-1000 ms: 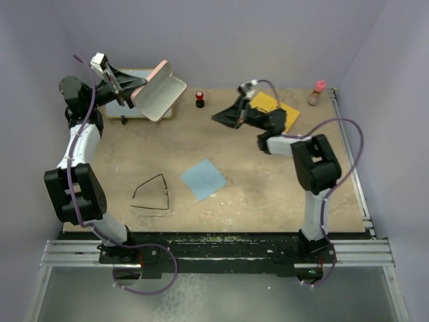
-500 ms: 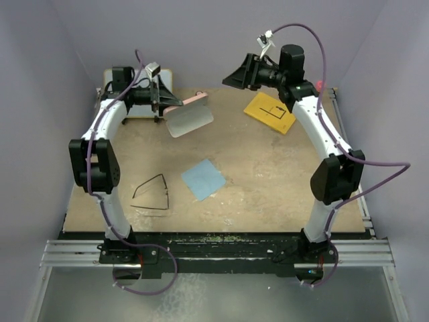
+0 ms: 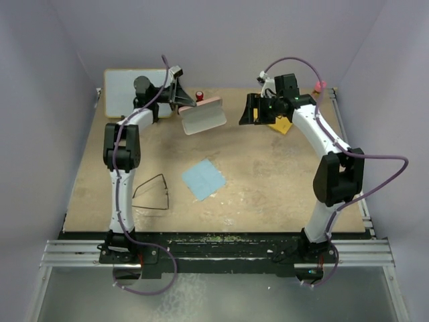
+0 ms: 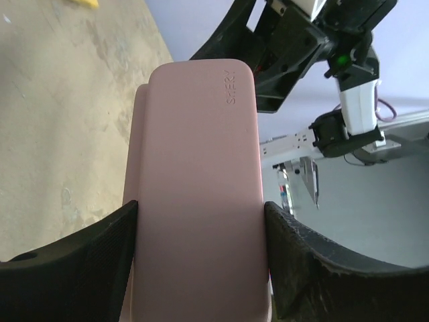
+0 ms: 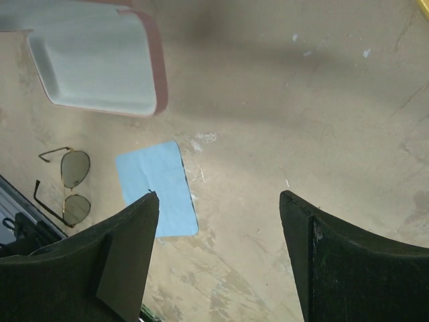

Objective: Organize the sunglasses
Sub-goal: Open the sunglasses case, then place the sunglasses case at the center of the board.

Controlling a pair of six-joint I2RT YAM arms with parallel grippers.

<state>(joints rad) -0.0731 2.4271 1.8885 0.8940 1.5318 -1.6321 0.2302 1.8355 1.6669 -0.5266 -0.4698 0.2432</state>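
Now the case (image 3: pixel 203 116) has swung toward centre
Left gripper (image 4: pixel 199 221) clenched on it; right gripper (image 5: pixel 218 201) gapes empty; sunglasses (image 3: pixel 151 194) untouched

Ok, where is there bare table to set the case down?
Best: the bare stretch between the blue cloth and the right arm. A smaller strip lies between the cloth and the held case. Crowded: far edge, and near-left by the sunglasses.
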